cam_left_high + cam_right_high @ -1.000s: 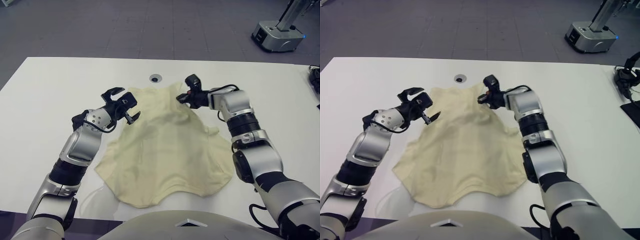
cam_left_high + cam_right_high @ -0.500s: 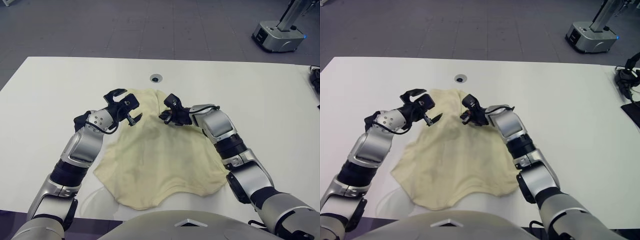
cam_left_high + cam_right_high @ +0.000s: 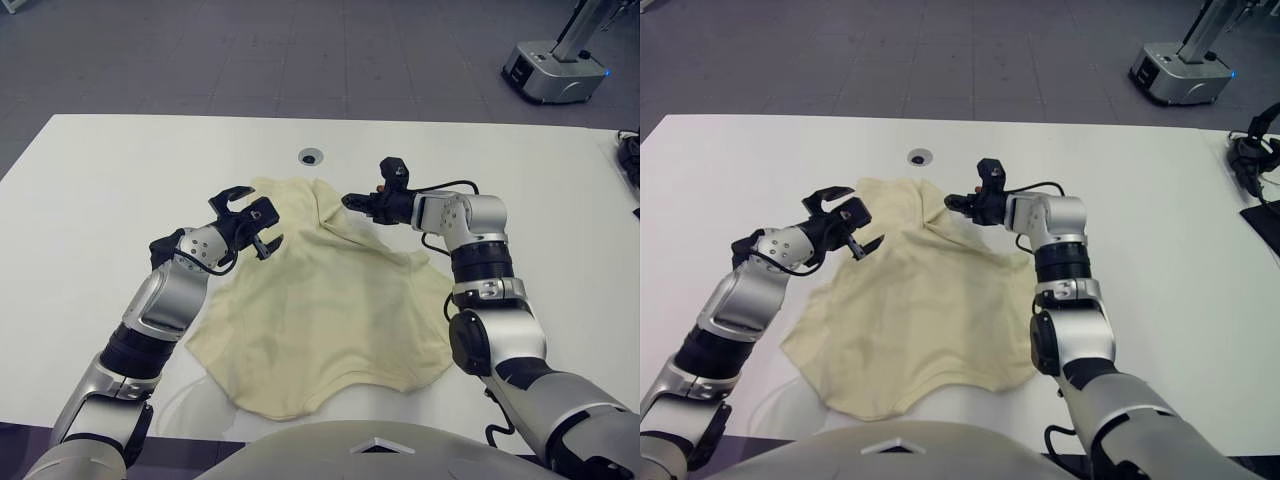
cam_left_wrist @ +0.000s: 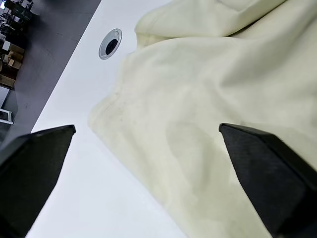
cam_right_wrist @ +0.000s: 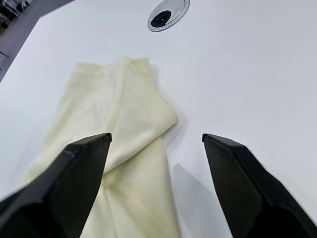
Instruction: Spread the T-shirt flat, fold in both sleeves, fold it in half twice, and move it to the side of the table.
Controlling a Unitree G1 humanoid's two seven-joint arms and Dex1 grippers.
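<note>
the t-shirt (image 3: 320, 310) is, by my reading, in the middle of being spread flat, and doing that well means pinching one layer only at the doubled-over far part. the cloth should then be drawn outward, low over the surface (image 3: 100, 180), so the fold is opening rather than the whole shirt sliding.

the left fingers (image 4: 267, 168) are standing spread wide, gripping nothing and hovering just over the shirt's left border. the right fingers (image 5: 74, 183) are gaping apart too, holding nothing and hanging above the narrow folded flap at the shirt's far end.

beyond them the cream shirt is lying rumpled in the middle of the white surface. its near border is reaching toward the front edge, and its far end is bunching into a ridge just short of the cable grommet (image 3: 312, 156).
</note>
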